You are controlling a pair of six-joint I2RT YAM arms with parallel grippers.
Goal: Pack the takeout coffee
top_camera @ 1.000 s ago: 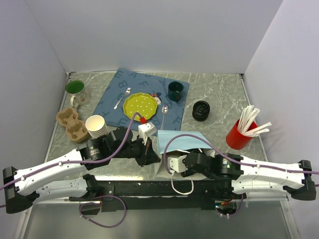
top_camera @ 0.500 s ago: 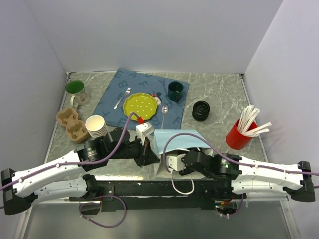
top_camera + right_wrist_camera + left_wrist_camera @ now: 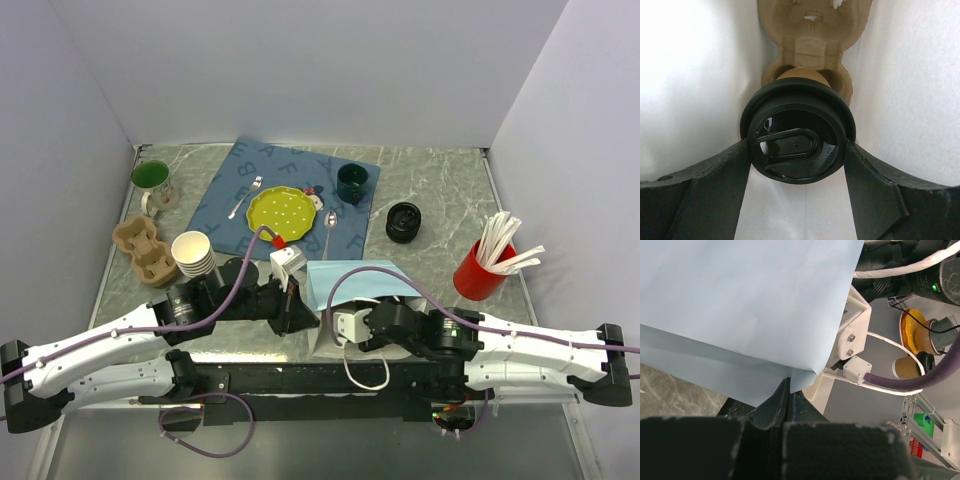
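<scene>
The takeout coffee (image 3: 797, 145), a brown paper cup under a black lid, sits in a cardboard carrier (image 3: 812, 45) inside the light-blue paper bag (image 3: 358, 279). My right gripper (image 3: 796, 150) reaches into the bag, and its fingers (image 3: 715, 185) press both sides of the lid. From above, the bag hides the cup and that gripper's fingers. My left gripper (image 3: 787, 387) is shut on the bag's (image 3: 740, 300) upper rim and holds it at the bag's left side (image 3: 303, 303).
Behind the bag lie a blue mat (image 3: 235, 190) with a yellow plate (image 3: 283, 212), fork, spoon and a dark cup (image 3: 352, 183). On the left are a green mug (image 3: 152, 178), an empty carrier (image 3: 143, 248) and stacked paper cups (image 3: 193, 253). On the right are black lids (image 3: 404, 221) and a red cup of stirrers (image 3: 483, 268).
The bag's mouth has shifted slightly left with my left gripper. The right arm has barely moved.
</scene>
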